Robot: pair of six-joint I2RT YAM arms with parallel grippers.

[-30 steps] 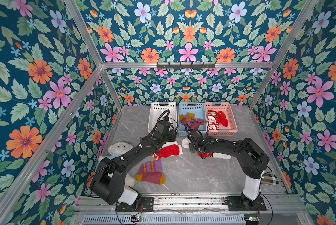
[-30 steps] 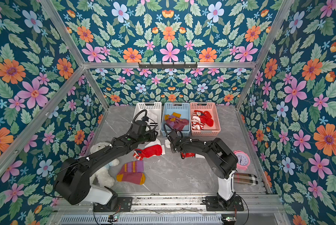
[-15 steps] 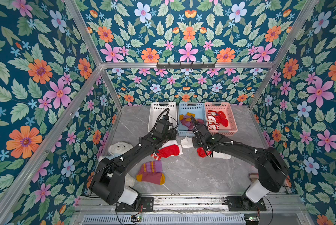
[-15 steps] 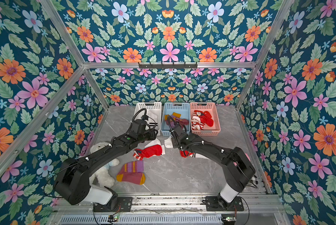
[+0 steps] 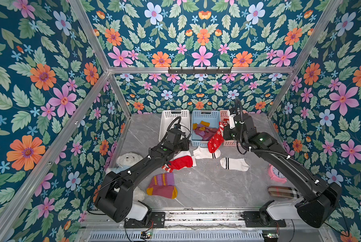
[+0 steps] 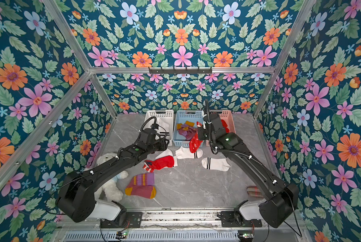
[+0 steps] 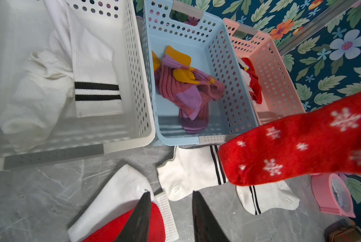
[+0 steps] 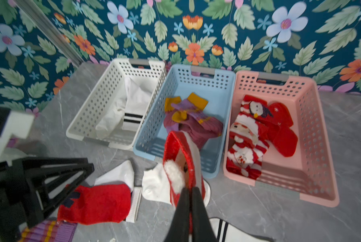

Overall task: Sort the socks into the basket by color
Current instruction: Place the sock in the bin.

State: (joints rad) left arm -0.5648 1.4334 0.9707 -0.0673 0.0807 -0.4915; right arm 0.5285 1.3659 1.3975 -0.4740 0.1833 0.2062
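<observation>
My right gripper is shut on a red Santa sock, which hangs in the air in front of the blue basket and pink basket. Both top views show it dangling. My left gripper is open, low over a red sock lying on a white sock, in front of the white basket. Two white striped socks and a maroon and purple sock lie on the table. Each basket holds socks of its own kind.
A white teddy bear lies by the left wall under my left arm. A pink alarm clock and a plaid item sit at the right, beside my right arm. Floral walls close in three sides.
My right arm has lifted the red Santa sock off the table and carried it up and back toward the baskets. My left arm has stayed still.
</observation>
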